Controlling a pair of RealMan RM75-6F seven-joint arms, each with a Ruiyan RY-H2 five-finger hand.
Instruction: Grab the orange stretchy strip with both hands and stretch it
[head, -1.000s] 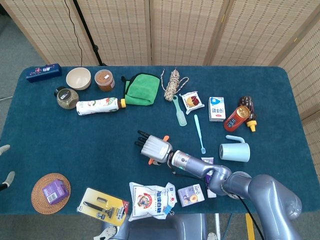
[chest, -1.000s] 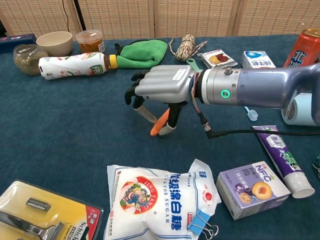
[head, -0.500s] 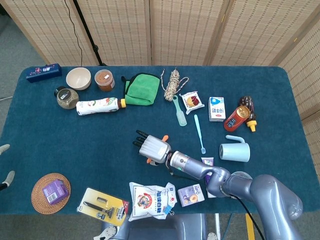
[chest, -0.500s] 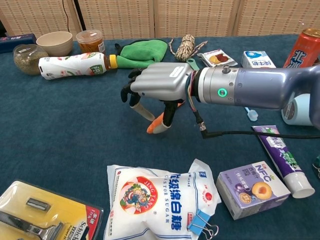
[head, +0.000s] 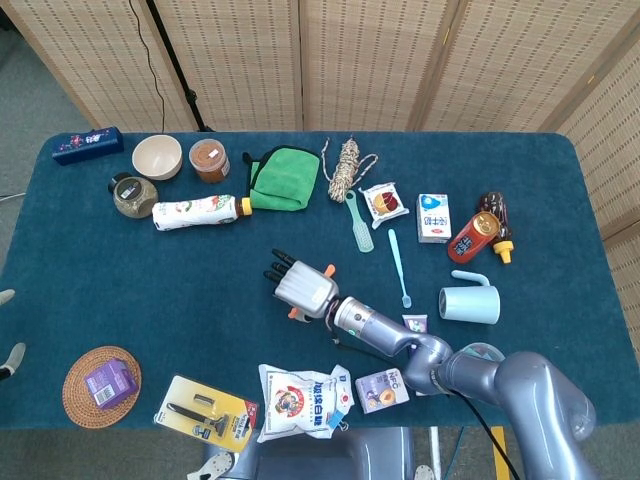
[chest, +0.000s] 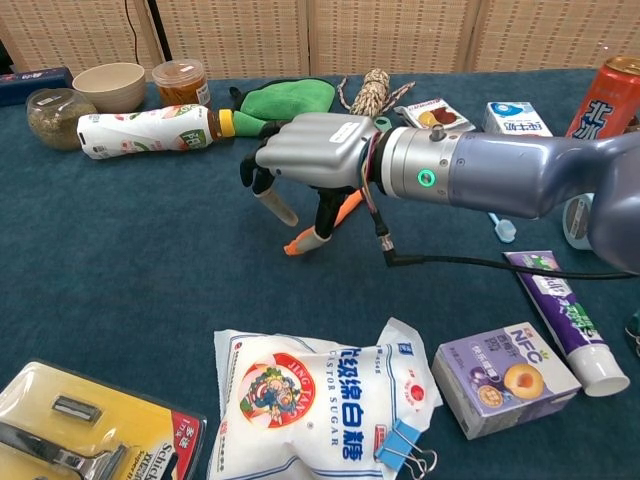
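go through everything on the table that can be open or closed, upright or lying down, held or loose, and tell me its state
orange strip: pinched under the right hand, one end on the cloth
left hand: only fingertips in view
white drink bottle: lying on its side, cap on
beige bowl: upright
blue mug: lying on its side
red can: upright
sugar bag: lying flat, binder clip at its corner
toothpaste tube: lying flat, capped

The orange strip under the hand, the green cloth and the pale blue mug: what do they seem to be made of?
The orange stretchy strip, pinched by the right hand, looks like smooth, matte rubber or silicone; it bends without creasing. The green folded cloth looks like fuzzy microfibre, soft and rumpled. The pale blue mug looks like ceramic or plastic; its even, slightly matte surface leaves this open.
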